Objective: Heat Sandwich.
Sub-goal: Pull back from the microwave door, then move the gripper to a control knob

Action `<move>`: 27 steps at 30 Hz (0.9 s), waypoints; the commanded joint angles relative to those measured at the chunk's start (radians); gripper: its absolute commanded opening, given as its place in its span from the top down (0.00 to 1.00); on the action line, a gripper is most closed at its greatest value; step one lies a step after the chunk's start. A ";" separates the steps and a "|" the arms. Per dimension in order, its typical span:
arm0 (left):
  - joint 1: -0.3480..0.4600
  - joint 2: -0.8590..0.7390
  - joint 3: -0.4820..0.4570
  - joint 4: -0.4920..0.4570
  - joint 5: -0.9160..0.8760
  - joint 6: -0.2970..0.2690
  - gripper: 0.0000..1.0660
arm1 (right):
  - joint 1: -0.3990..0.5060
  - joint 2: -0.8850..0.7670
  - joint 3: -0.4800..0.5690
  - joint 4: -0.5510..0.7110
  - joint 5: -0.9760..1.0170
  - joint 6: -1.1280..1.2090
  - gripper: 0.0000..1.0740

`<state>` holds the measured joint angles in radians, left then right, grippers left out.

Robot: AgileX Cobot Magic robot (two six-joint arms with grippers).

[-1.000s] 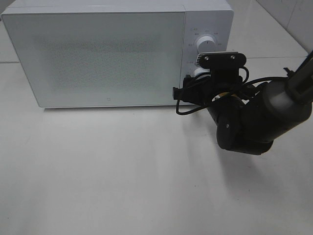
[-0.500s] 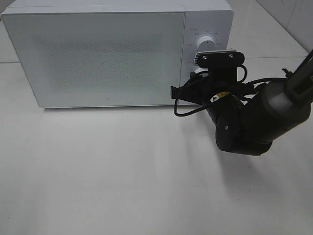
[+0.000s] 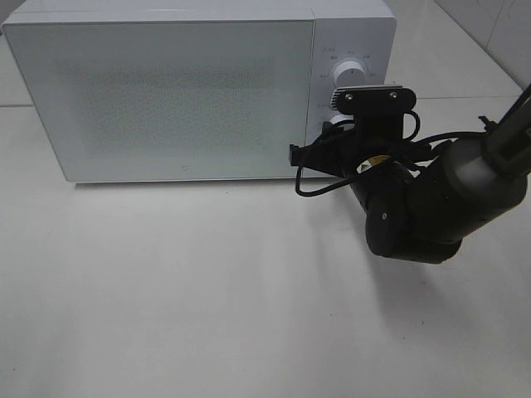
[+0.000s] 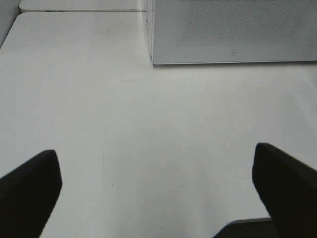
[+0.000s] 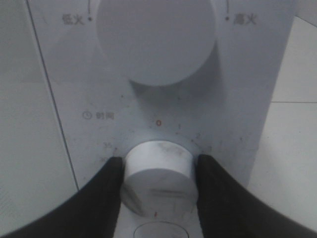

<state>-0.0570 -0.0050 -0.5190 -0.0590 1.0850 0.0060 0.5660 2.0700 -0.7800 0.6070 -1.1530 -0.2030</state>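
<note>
Clamping right gripper (image 5: 159, 166) on microwave's (image 3: 353, 25) lower timer knob (image 5: 157, 183), my fingers (image 5: 106, 193) pressed to both its sides. Left gripper (image 4: 158, 191) spread wide, empty, above table (image 4: 148, 124). Sandwich unseen; door (image 3: 166, 91) shut, probably inside. Step: setting timer. Next: twist knob along minute scale without slipping.

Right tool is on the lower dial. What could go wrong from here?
1. The right tool pinches the timer knob by its smooth sides; the fingers could slip as it turns.
2. The scale marks are crowded, so overshooting is easy.
3. The closed microwave door shows nothing inside; the sandwich cannot be confirmed.
</note>
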 commanded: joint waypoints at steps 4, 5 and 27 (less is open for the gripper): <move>0.002 -0.016 0.003 -0.001 -0.011 -0.006 0.08 | -0.004 -0.004 -0.010 -0.003 -0.056 0.250 0.90; 0.002 -0.016 0.003 -0.001 -0.011 -0.006 0.08 | -0.004 -0.004 -0.010 -0.004 -0.057 0.282 0.90; 0.002 -0.016 0.003 -0.001 -0.011 -0.006 0.08 | -0.004 -0.004 -0.010 -0.032 -0.063 1.057 0.90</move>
<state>-0.0570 -0.0050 -0.5190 -0.0590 1.0850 0.0060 0.5650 2.0710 -0.7760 0.5860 -1.1640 0.7780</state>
